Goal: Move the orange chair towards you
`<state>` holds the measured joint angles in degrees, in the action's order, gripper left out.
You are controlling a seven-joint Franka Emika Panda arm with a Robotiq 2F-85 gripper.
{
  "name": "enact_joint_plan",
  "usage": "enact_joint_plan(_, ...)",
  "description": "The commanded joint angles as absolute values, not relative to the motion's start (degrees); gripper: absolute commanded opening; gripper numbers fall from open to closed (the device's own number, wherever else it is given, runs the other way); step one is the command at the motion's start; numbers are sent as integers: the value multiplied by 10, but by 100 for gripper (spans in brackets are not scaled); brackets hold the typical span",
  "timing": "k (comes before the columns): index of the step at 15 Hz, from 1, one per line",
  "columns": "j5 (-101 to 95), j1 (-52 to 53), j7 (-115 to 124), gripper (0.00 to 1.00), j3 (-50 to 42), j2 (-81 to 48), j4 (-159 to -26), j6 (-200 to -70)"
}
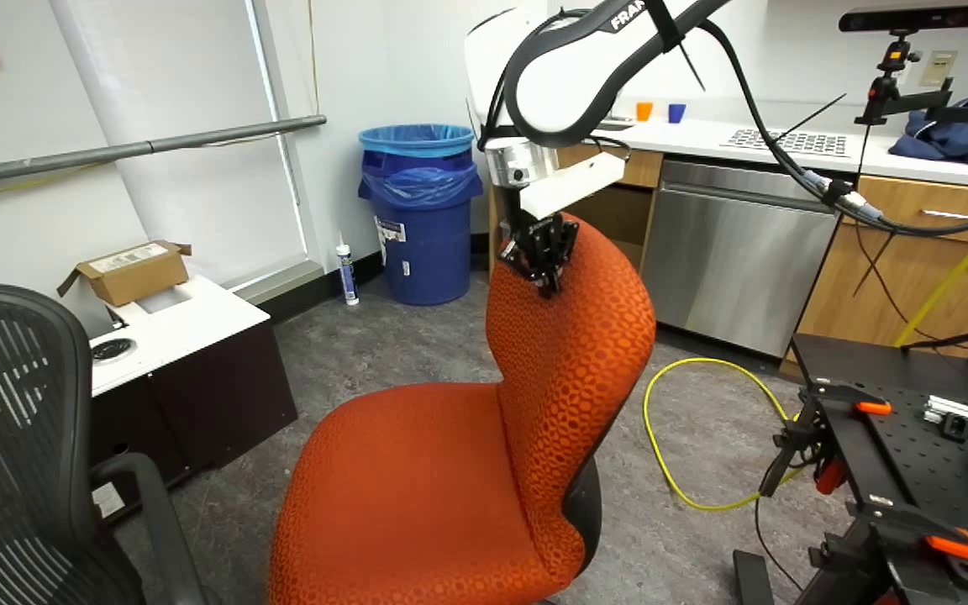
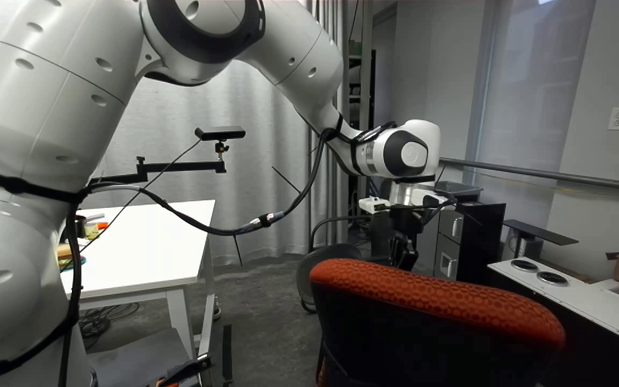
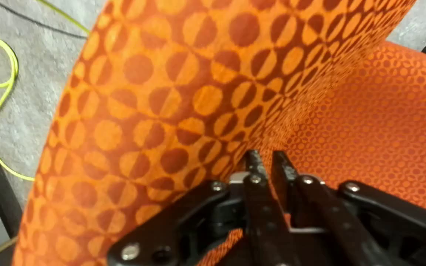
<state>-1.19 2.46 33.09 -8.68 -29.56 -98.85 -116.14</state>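
Note:
The orange chair (image 1: 417, 479) stands on the floor, seat and backrest in view in an exterior view. Another exterior view shows its dark back shell and orange top edge (image 2: 438, 295). In the wrist view its backrest (image 3: 142, 96) fills the left and middle, the seat lies at right. My gripper (image 1: 546, 290) points down on the seat side of the backrest, below its top edge. Its fingertips (image 3: 264, 157) stand a narrow gap apart with nothing between them. The left finger is close to the backrest; I cannot tell if it touches. The backrest partly hides my gripper (image 2: 403, 257) in an exterior view.
A black mesh chair (image 1: 13, 437) stands at the left, beside a low white-topped cabinet (image 1: 173, 336). A blue bin (image 1: 425, 227) and a counter with dishwasher (image 1: 728, 252) are behind. A yellow cable (image 1: 656, 437) lies on the floor near a black workbench (image 1: 929, 479). A white table (image 2: 153, 258) shows too.

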Motion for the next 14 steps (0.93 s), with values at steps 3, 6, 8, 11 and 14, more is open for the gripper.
enact_joint_plan(3,-72,36,241,63,-69,-287,-873,-1139)
enact_joint_plan(6,-49,21,148,36,-39,-317,-803,-1143)
enact_joint_plan(8,-36,14,109,39,-28,-334,-787,-1141)
enact_joint_plan(11,-18,1,71,15,-21,-357,-789,-1142)
enact_joint_plan(14,-7,-10,58,0,-24,-366,-817,-1140)
